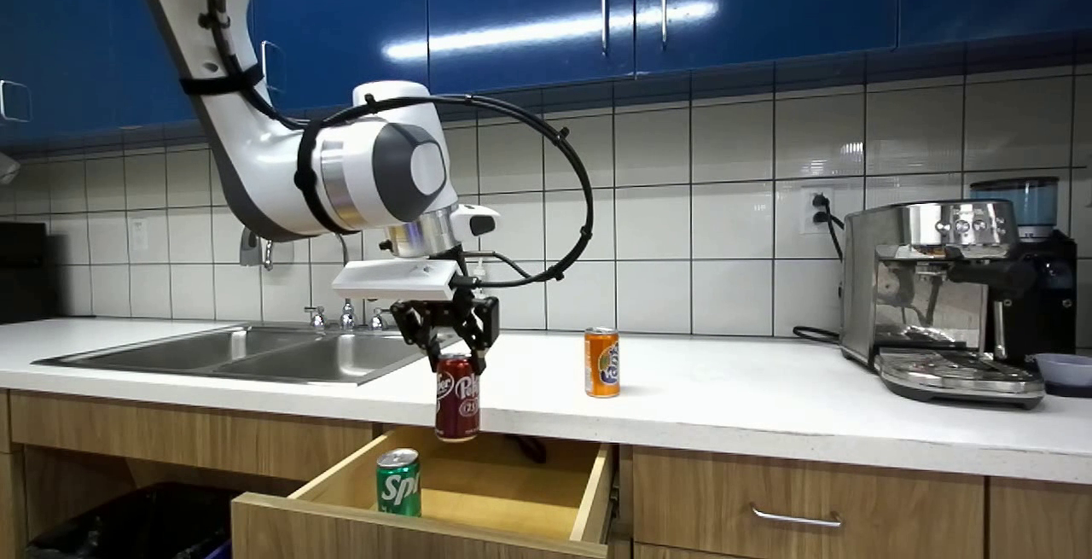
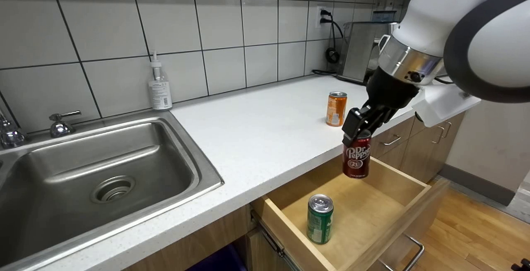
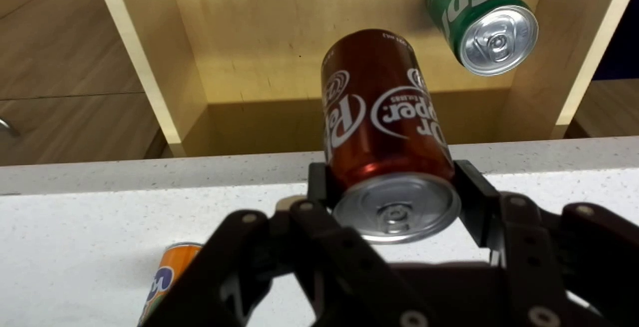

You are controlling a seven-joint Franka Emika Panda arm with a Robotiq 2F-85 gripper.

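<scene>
A dark red Dr Pepper can (image 1: 458, 405) hangs upright in the air, with my gripper (image 1: 457, 363) shut on its upper end. The wrist view shows a black pad on either side of the can (image 3: 384, 112), just below its silver lid. Beneath it is the pulled-out wooden drawer (image 2: 368, 205); the can's base is above the drawer floor, touching nothing. A green Sprite can (image 2: 319, 221) stands upright inside the drawer, apart from the held can and toward the sink side. On the white counter, an orange Fanta can (image 1: 602, 363) stands upright.
The counter edge (image 2: 290, 176) runs right behind the held can. A steel sink (image 2: 165, 155) is set into the counter, with a soap bottle (image 2: 160, 89) by the wall. A coffee machine (image 1: 930, 286) stands further along. Blue cabinets (image 1: 529, 13) hang above.
</scene>
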